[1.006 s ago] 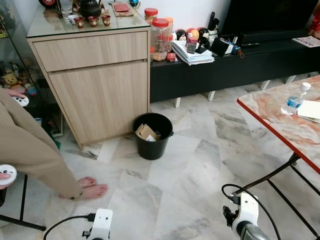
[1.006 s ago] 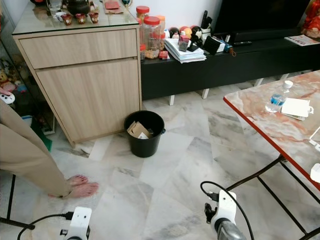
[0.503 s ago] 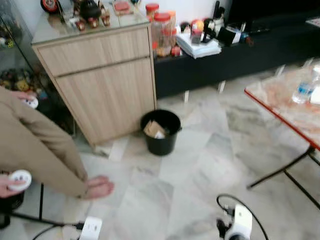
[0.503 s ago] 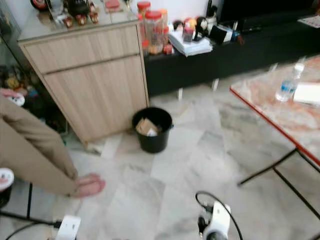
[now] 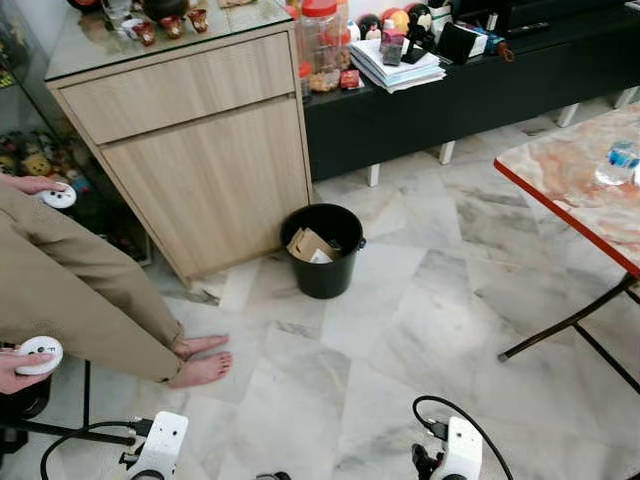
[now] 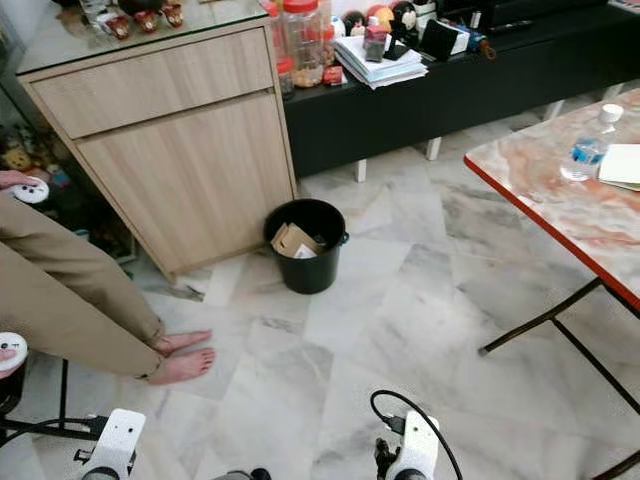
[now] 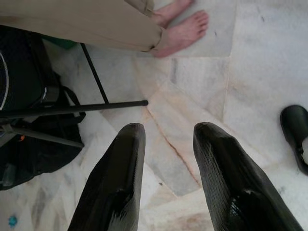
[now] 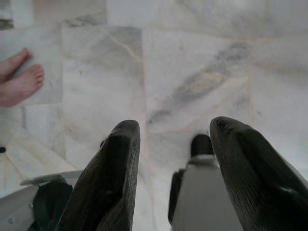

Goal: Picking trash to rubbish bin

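The left gripper (image 7: 163, 139) hangs high over the marble floor (image 5: 400, 320). Its two black fingers (image 7: 120, 163) stand apart with a gap between them, and they hold nothing. Past them are a person's bare feet (image 7: 180, 29), a thin black bar (image 7: 96, 107) and a dark bag (image 7: 29, 120).

The right gripper (image 8: 175, 144) also hangs high over the floor. Its fingers (image 8: 115, 163) are spread wide and hold nothing. Between them a bit of the robot's own body shows below.

The black rubbish bin (image 5: 323, 250) stands on the floor, just beside the front corner of the wooden cabinet (image 5: 190, 150). Brown cardboard trash (image 5: 310, 243) lies inside the bin.

A person in tan trousers (image 5: 80, 280) stands at the robot's left, near the cabinet, with a round white thing in a hand (image 5: 25, 360).

A long black low shelf (image 5: 470, 85) runs along the wall beside the cabinet, with jars (image 5: 320, 55) and a stack of papers (image 5: 397, 68) on it. A table with a red edge (image 5: 560, 200) is at the robot's right. A water bottle (image 6: 590, 145) stands on it, near a white paper (image 6: 622, 165).
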{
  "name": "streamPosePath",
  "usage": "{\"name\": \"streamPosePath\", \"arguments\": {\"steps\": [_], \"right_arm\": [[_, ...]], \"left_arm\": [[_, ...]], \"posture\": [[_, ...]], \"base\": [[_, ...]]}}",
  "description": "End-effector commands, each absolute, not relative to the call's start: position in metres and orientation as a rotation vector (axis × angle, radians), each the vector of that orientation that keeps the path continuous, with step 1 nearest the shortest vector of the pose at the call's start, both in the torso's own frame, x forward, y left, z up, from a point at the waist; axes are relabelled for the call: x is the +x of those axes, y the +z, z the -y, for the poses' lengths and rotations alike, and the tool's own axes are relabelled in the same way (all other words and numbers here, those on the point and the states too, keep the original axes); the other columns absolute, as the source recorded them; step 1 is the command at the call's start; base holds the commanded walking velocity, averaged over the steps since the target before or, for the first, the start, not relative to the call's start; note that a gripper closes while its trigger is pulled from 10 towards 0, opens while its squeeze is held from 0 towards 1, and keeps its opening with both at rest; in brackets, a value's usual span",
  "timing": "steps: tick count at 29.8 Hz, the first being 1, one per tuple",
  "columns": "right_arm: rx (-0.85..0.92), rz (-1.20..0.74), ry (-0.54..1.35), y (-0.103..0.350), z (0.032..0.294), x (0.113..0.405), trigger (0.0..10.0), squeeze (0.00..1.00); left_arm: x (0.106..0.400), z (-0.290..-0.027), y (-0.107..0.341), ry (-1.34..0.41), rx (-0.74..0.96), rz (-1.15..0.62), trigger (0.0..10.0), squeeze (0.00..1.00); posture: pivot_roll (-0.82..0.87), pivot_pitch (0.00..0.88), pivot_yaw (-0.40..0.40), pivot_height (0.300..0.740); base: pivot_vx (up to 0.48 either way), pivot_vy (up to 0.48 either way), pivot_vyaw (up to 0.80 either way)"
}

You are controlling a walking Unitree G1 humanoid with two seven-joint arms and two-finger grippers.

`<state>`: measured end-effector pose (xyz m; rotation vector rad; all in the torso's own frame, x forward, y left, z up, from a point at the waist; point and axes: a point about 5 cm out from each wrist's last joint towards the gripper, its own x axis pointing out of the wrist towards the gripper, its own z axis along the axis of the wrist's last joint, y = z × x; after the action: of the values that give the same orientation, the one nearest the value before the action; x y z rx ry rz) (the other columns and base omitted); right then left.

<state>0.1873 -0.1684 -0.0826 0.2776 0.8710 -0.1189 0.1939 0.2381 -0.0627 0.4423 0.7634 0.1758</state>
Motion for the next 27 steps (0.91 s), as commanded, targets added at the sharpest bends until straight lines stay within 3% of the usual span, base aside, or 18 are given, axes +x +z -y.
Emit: {"name": "streamPosePath", "arguments": {"steps": [1, 10, 27], "right_arm": [[0.263, -0.853, -0.100, -0.080, 0.167, 0.193, 10.0, 0.00], [0.278, -0.808, -0.142, -0.071, 0.176, 0.208, 10.0, 0.00], [0.295, -0.783, -0.144, -0.067, 0.172, 0.216, 10.0, 0.00]], "left_arm": [[0.190, -0.243, -0.064, 0.210, 0.431, -0.784, 10.0, 0.00], [0.207, -0.230, -0.058, 0.180, 0.421, -0.737, 10.0, 0.00], [0.209, -0.236, -0.056, 0.234, 0.384, -0.749, 10.0, 0.00]], "posture": [[0.08, 0.140, 0.065, 0.728], [0.08, 0.117, 0.052, 0.728], [0.10, 0.075, 0.023, 0.728]], "base": [[0.000, 0.000, 0.00], [0.000, 0.000, 0.00], [0.000, 0.000, 0.00]]}}
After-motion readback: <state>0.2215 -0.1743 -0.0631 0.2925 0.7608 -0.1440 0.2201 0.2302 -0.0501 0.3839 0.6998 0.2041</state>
